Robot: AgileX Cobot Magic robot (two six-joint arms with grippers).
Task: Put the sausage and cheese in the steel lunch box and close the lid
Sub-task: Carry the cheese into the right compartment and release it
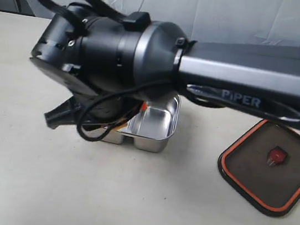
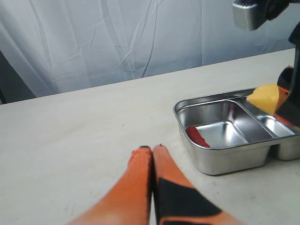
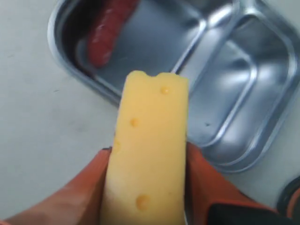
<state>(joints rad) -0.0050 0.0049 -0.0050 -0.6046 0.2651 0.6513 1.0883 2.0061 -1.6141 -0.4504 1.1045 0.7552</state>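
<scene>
- On the side of the right arm [image 1: 255, 77], in the exterior view, a label [image 1: 241, 98] in pale letters reads "PiPER".
- This arm reaches across the middle of that view and covers most of the steel lunch box [image 1: 154, 144]. Only one end compartment shows under it. A black cable [image 1: 93, 135] hangs in a loop in front of the box.
- The right gripper [image 3: 149, 154] has its orange jaws clamped on the cheese [image 3: 150, 112]. The cheese is held up over the lunch box, about where the compartments meet.
- The left gripper [image 2: 152, 149] is near the box but apart from it. Its jaws are together with nothing between them.
- The sausage [image 3: 110, 30] lies inside one compartment, along its wall, at the end nearer to the left gripper.
- The lid [image 1: 249, 163] lies flat on the worktop [image 2: 70, 154] to the right of the box and apart from it. An orange seal runs around its edge and a small red-orange valve [image 1: 276, 157] sits in its middle.
- A pale creased curtain [image 2: 117, 42] hangs behind the worktop.
</scene>
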